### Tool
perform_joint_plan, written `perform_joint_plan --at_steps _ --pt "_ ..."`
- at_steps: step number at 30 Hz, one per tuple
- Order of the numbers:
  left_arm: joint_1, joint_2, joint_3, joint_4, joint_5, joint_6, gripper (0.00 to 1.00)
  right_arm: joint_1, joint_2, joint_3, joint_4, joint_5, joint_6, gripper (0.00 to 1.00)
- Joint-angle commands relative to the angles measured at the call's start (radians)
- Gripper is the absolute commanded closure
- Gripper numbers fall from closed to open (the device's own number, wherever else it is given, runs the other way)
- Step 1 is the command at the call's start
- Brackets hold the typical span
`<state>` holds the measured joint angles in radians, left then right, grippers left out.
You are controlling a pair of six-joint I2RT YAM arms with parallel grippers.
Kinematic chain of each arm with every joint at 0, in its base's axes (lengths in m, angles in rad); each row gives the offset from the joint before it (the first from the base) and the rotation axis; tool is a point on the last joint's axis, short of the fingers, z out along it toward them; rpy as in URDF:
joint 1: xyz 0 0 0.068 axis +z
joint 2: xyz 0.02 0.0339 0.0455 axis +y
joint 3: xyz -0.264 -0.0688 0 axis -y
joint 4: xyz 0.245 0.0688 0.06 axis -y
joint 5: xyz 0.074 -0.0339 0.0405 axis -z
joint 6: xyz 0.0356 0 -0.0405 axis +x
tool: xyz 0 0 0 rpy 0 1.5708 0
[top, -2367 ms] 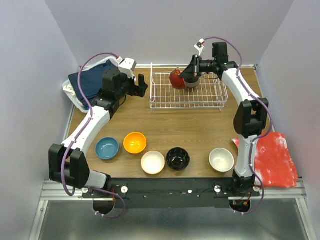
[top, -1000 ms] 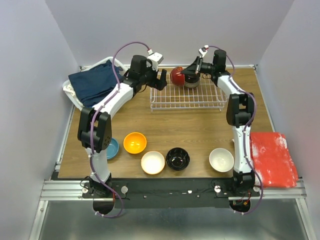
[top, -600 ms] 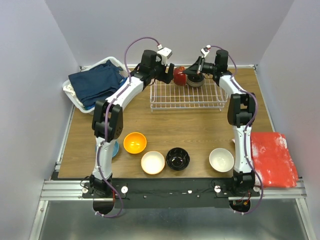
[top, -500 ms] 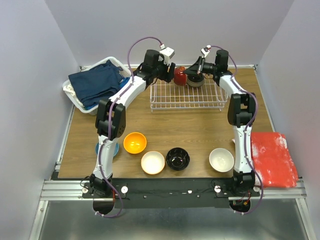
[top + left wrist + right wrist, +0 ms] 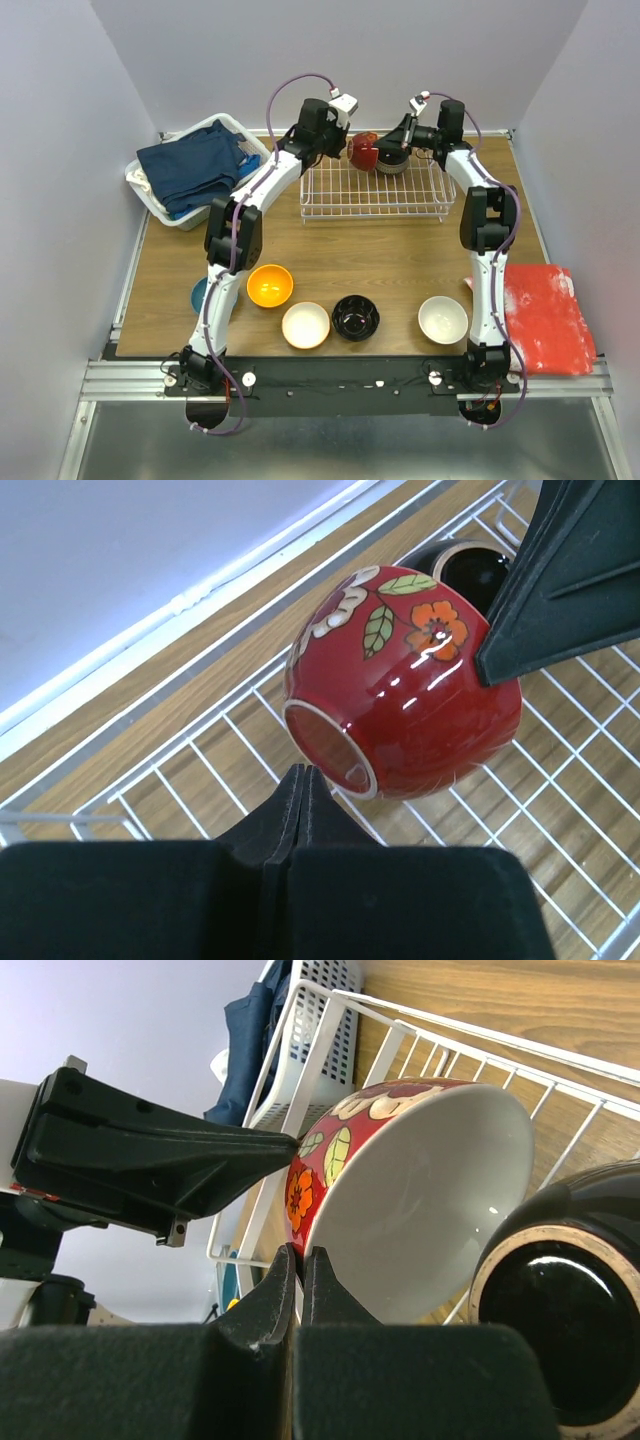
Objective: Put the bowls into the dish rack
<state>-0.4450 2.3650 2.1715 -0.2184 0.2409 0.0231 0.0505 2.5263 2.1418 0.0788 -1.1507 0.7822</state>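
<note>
1. Right gripper (image 5: 297, 1255): my jaws are closed to a narrow pinch on the rim of the red bowl (image 5: 420, 700), one finger inside the white interior and one on the flowered outer wall. A rim pinch lets the bowl hang on edge, so it can go between the wires instead of lying flat.

2. Left gripper (image 5: 300, 772): my fingers are pressed fully together and hold nothing. The joined tips sit at the bowl's foot ring. In my judgement, closed tips serve here as a blunt brace that steadies the tilted bowl from the base side.

3. Position of the work: the red bowl stands on edge at the far end of the dish rack (image 5: 375, 200), just beside a dark bowl (image 5: 560, 1330) already resting there with its foot facing my right wrist camera.

4. Remaining load: the blue bowl (image 5: 198, 298), orange bowl (image 5: 270, 285), cream bowl (image 5: 306, 325), black bowl (image 5: 355, 318) and white bowl (image 5: 443, 319) lie on the tabletop (image 5: 380, 260), well apart from the rack.
</note>
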Motion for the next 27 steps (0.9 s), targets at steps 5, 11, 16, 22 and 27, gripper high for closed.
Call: perform_joint_plan --at_steps 5,11,16,22,27 --pt "-0.037 0.111 0.119 0.048 -0.005 -0.008 1.00 -0.046 -0.057 -0.020 -0.076 0.017 -0.084 0.97" --pt "-0.070 0.140 0.137 0.080 0.000 -0.018 1.00 -0.046 -0.075 -0.014 -0.154 0.046 -0.129 0.88" --pt "-0.099 0.155 0.142 0.103 0.006 -0.020 1.00 -0.089 -0.115 -0.008 -0.211 0.058 -0.179 0.64" --pt "-0.127 0.195 0.191 0.136 0.003 -0.052 1.00 -0.141 -0.181 -0.002 -0.356 0.138 -0.300 0.52" --pt "-0.146 0.224 0.206 0.160 -0.003 -0.068 1.00 -0.190 -0.238 -0.029 -0.428 0.209 -0.366 0.49"
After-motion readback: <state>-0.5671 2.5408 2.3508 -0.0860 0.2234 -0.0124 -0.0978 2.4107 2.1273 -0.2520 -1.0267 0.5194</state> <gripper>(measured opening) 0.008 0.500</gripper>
